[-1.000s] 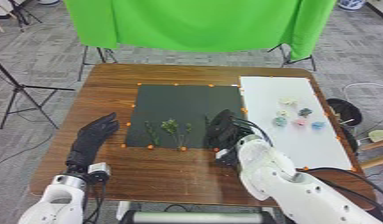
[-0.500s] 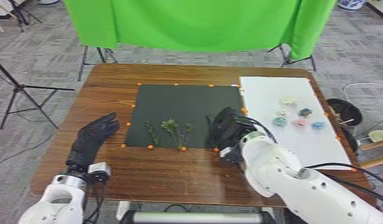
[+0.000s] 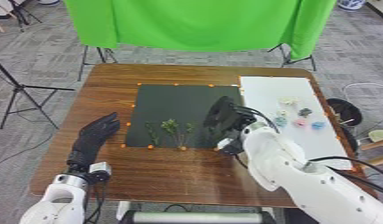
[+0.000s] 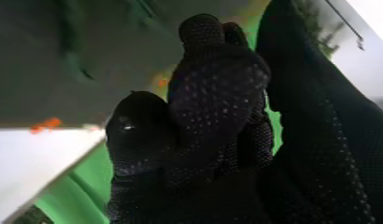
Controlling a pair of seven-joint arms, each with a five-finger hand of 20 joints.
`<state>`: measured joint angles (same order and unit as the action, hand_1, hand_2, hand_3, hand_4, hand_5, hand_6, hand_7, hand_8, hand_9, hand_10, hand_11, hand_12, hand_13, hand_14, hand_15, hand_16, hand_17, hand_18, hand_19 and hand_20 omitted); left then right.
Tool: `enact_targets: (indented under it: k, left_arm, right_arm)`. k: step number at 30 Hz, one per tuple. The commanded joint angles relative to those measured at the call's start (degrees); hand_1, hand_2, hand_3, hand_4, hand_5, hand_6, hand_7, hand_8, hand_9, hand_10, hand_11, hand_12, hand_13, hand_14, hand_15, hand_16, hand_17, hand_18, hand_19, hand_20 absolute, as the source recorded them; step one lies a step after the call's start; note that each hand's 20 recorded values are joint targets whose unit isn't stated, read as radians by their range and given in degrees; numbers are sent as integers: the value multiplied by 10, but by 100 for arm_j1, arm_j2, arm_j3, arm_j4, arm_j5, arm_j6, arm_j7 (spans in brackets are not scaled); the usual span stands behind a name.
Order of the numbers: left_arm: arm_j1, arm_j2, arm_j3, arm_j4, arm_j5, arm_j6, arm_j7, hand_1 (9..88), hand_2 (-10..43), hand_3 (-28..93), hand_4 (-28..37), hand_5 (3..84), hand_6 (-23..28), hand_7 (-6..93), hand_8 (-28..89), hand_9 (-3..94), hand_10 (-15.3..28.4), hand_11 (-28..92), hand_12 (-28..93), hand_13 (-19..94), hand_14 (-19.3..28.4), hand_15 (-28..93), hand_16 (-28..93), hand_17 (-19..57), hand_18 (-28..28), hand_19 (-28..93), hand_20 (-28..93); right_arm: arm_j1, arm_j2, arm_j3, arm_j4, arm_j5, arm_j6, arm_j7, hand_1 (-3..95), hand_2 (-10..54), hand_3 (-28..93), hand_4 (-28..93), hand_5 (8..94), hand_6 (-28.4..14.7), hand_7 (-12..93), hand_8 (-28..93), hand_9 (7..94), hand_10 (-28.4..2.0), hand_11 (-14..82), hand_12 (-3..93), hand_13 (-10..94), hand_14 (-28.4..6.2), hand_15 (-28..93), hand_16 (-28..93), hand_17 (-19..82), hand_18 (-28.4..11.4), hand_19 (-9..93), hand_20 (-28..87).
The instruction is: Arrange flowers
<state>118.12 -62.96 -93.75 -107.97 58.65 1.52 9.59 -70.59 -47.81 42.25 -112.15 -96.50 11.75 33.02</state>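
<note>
I can't make out any words, labels, numbers or signs on anything from where I'm standing.

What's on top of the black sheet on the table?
Green sprigs lie toward the near edge of the black sheet. In the head view, the right hand covers part of its right side, so anything beneath is hidden there.

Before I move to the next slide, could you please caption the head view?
Arranging flowers: right hand over the black mat beside green stems, small blooms on the white sheet, left hand open nearby.
</note>
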Motion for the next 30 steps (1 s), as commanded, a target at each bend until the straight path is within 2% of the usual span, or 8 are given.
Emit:
enact_targets:
  k: [1, 4, 5, 7, 13, 16, 30]
  left_arm:
    - [88, -57, 58, 71, -23, -38, -67, 262, -95, 703, -225, 434, 21, 110, -66, 418, 123, 151, 109, 343, 143, 96, -2, 71, 97, 17, 162]
    - [125, -61, 37, 63, -29, -31, -72, 262, -95, 703, -225, 433, 22, 111, -66, 418, 123, 151, 110, 343, 144, 96, -2, 71, 97, 18, 162]
    - [134, -63, 34, 59, -30, -31, -75, 262, -95, 703, -225, 434, 22, 111, -66, 418, 123, 151, 109, 343, 144, 96, -2, 71, 97, 18, 162]
    - [130, -71, 45, 57, -28, -24, -69, 261, -95, 704, -225, 434, 21, 110, -66, 418, 123, 151, 110, 343, 144, 96, -2, 71, 97, 18, 162]
    - [122, -75, 56, 55, -23, -27, -67, 263, -95, 703, -225, 434, 23, 110, -66, 418, 123, 152, 110, 343, 143, 96, -2, 71, 97, 18, 162]
    - [128, -69, 39, 52, -28, -18, -71, 262, -95, 705, -224, 434, 21, 111, -66, 418, 123, 152, 110, 344, 143, 96, -3, 71, 97, 18, 162]
    - [121, -77, 63, 54, -26, -61, -94, 262, -95, 703, -226, 433, 22, 110, -66, 417, 123, 151, 110, 344, 144, 96, -2, 71, 97, 18, 162]
  right_arm:
    - [-424, 563, 1157, -512, -1247, -56, -130, 421, -95, 668, -62, 655, -14, 274, 113, 800, -126, 203, 212, 937, -23, 462, 257, 712, -58, 877, 311]
    - [-713, 778, 1698, -497, -1505, -357, -33, 385, -95, 692, -76, 644, -1, 252, 32, 763, -132, 191, 200, 937, -26, 444, 281, 699, -63, 887, 303]
    - [-807, 853, 1826, -469, -1562, -467, 20, 370, -95, 703, -78, 638, 5, 246, -53, 750, -135, 185, 199, 936, -28, 429, 300, 687, -69, 895, 299]
    - [-1021, 1001, 2069, -412, -1608, -732, 49, 359, -95, 701, -81, 621, 5, 232, -86, 726, -139, 175, 197, 928, -32, 427, 309, 676, -72, 900, 298]
    - [-1529, 1227, 2402, -208, -1657, -1212, 206, 339, -95, 697, -86, 597, 7, 195, -84, 673, -148, 150, 194, 908, -37, 435, 309, 651, -88, 908, 298]
    - [-1637, 1241, 2423, -61, -1678, -1286, 261, 337, -95, 695, -87, 596, 10, 193, -81, 667, -149, 146, 194, 904, -37, 437, 307, 646, -92, 911, 298]
    - [-1701, 1153, 2224, 428, -1749, -1246, 456, 342, -95, 698, -83, 598, 18, 198, -79, 675, -146, 153, 196, 906, -36, 447, 299, 640, -98, 919, 294]
